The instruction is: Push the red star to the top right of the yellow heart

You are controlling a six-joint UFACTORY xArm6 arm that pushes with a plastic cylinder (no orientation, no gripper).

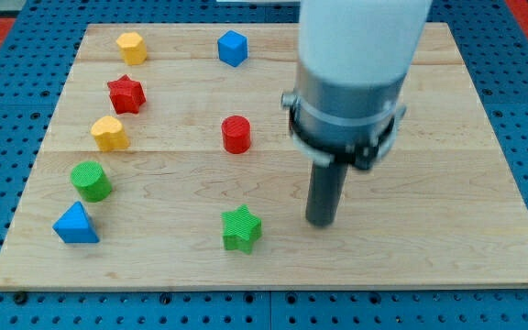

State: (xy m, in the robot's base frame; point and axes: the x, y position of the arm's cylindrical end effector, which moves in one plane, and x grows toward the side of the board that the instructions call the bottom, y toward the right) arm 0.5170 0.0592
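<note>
The red star [126, 93] lies at the view's upper left of the wooden board [447, 183]. The yellow heart [109, 134] lies just below it, slightly left. My tip [322, 221] rests on the board right of centre, far to the right of both blocks and right of the green star [241, 228]. The arm's white and grey body [356, 73] hangs above the tip and hides part of the board's top.
A yellow hexagon [131, 47] and a blue cube [232, 48] sit near the top edge. A red cylinder [236, 134] is at the centre. A green cylinder [91, 181] and a blue triangle [75, 224] sit at the lower left.
</note>
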